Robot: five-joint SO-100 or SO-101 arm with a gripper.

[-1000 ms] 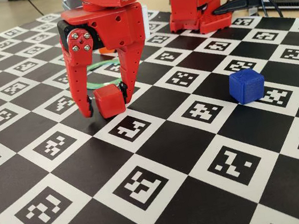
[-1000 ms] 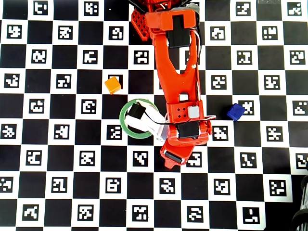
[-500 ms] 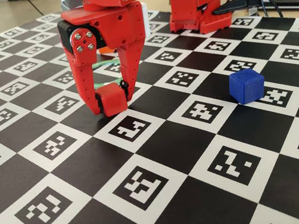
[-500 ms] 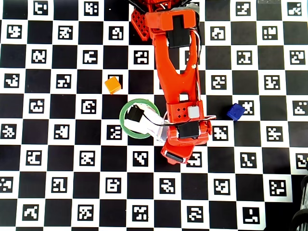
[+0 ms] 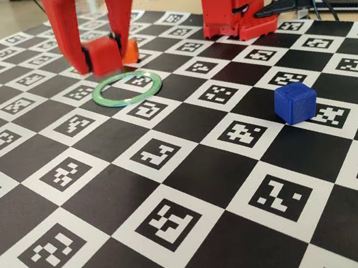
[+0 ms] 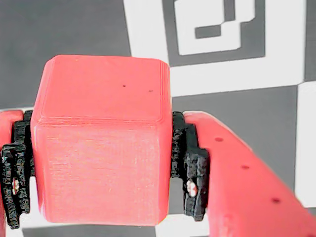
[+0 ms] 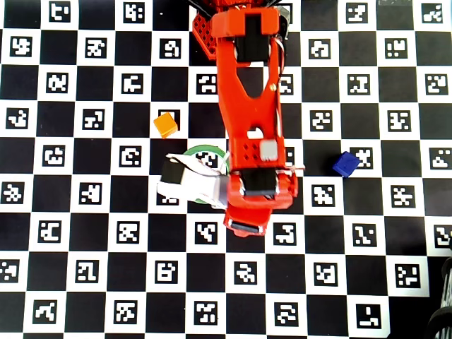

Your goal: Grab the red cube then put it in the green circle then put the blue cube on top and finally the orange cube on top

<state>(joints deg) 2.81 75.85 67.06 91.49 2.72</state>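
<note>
Small solid red plastic cube (image 6: 101,140): matte, rounded edges, faint layer lines on its faces, two tiny dark specks on the upper face in the wrist view. It is off the worktop, pinched between the two red fingers (image 6: 237,173) of the gripper (image 5: 101,56); black ridged pads (image 6: 190,168) press on its left and right sides. In the fixed view the cube (image 5: 102,56) looks slightly blurred and hangs in the air on the near side of the thin flat pale-green ring (image 5: 126,88).

The ring lies flat on the black-and-white checkered marker worktop (image 5: 193,173), open middle bare. A small orange plastic cube (image 7: 165,125) sits on the worktop behind the ring, close to it. A small deep-blue plastic cube (image 5: 295,102) stands well apart, to the right in the fixed view. In the overhead view the white part on the gripper's side covers much of the ring (image 7: 206,149).
</note>
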